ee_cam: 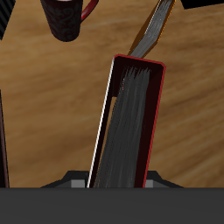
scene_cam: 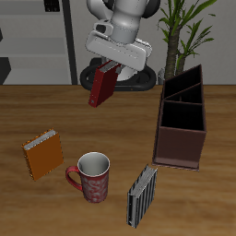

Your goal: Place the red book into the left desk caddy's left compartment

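My gripper (scene_cam: 111, 66) is shut on the red book (scene_cam: 101, 87), which hangs tilted below the fingers, well above the table near its back. In the wrist view the red book (ee_cam: 129, 122) fills the middle, its dark page edges framed by the maroon cover. The left desk caddy (scene_cam: 182, 122) is a dark brown open-topped box with inner dividers, standing on the table off to the side of the held book and apart from it. Only an edge of it shows in the wrist view.
An orange book (scene_cam: 43, 155) lies near the front of the table. A red patterned mug (scene_cam: 92, 175) stands beside it, and a grey-and-black striped book (scene_cam: 141, 194) stands near the front edge. The mug (ee_cam: 66, 17) and the orange book (ee_cam: 154, 33) show in the wrist view.
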You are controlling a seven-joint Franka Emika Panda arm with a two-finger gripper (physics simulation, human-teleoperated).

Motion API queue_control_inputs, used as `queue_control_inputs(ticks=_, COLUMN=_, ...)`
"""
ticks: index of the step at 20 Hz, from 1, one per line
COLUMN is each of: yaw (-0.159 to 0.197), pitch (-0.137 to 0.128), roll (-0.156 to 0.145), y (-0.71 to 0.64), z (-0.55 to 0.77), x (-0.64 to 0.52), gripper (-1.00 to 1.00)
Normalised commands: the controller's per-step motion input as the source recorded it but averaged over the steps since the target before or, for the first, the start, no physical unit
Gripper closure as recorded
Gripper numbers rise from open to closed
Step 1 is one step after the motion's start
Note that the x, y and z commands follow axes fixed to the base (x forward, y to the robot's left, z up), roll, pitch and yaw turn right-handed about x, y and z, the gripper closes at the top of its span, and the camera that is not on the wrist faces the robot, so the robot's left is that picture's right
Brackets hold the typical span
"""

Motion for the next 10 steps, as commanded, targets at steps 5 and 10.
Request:
queue_control_inputs(ticks=5, yaw=-0.055, pitch=-0.016, roll=-0.057, y=0.28, z=0.31, x=-0.35, gripper=1.0)
queue_control_inputs(ticks=10, yaw=0.007, pitch=-0.001, roll=-0.004, y=0.38, z=0.16, x=-0.31, gripper=1.0)
